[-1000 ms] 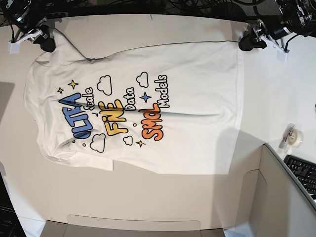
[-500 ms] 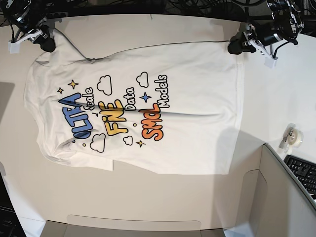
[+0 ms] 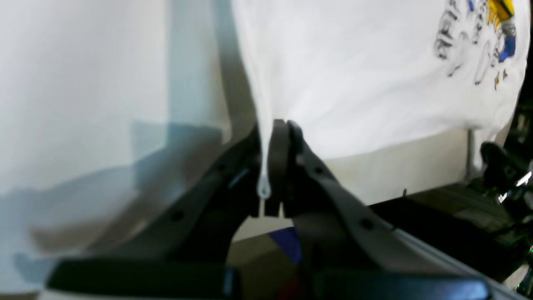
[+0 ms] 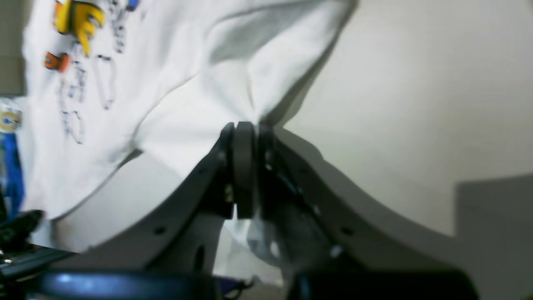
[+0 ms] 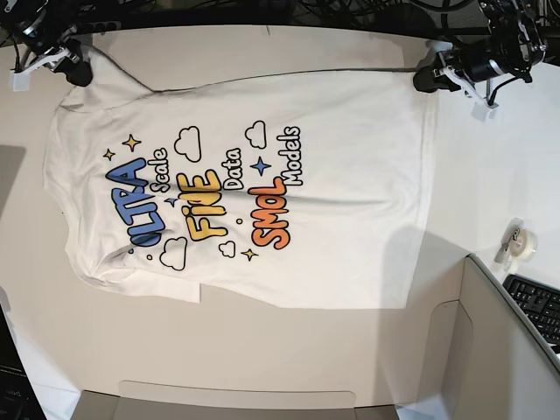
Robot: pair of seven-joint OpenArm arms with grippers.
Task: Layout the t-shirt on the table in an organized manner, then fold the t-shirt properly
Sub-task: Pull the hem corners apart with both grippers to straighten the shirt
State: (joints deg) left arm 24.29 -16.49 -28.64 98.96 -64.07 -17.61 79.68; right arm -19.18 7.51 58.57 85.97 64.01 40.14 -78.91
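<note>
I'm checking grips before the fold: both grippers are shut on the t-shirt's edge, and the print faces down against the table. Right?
Not quite. The left gripper and right gripper are each shut on the t-shirt, but the print faces up: the base view shows the colored letters in full on the table.

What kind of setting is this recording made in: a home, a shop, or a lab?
Most likely a robotics lab or office workbench: a bare white table with tangled black cables along its far edge, a keyboard behind a grey partition, and a roll of tape near the t-shirt.
</note>
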